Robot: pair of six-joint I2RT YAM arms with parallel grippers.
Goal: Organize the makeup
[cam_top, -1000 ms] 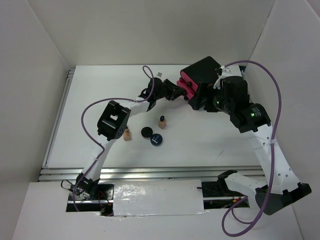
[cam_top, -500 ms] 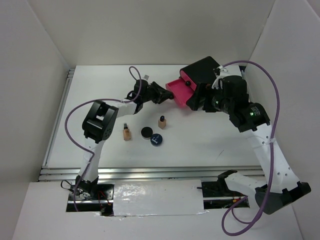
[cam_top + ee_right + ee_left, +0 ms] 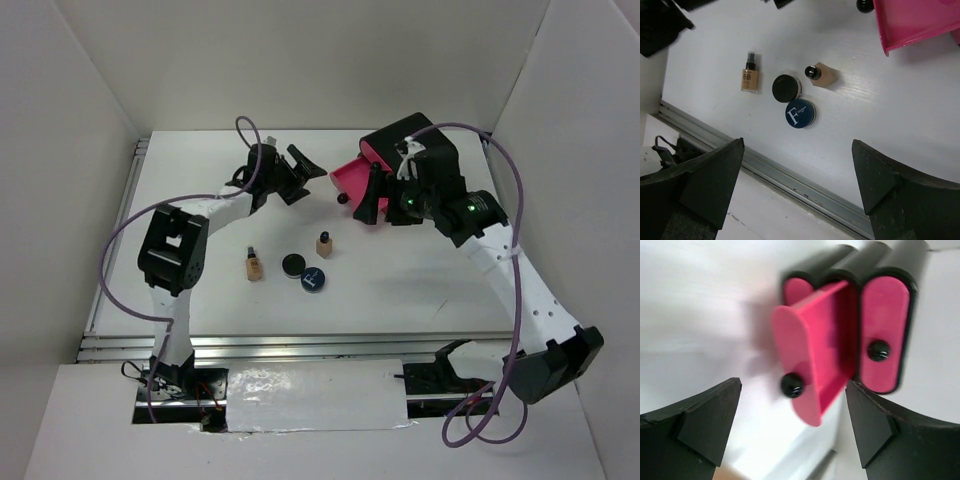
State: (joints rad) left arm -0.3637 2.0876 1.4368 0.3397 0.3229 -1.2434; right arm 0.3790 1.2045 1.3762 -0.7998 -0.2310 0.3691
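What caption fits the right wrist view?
Two tan bottles, black round compact, dark-blue round compact, near the open pink drawer.

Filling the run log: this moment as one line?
drawer: open | left gripper: open, empty | right gripper: open, empty | bottles, compacts: on table

Two tan black-capped bottles point(image 3: 750, 80) point(image 3: 826, 75), black compact point(image 3: 786, 88), dark-blue compact point(image 3: 800, 113) lettered white, pink drawer point(image 3: 815, 355), black box point(image 3: 405, 140)
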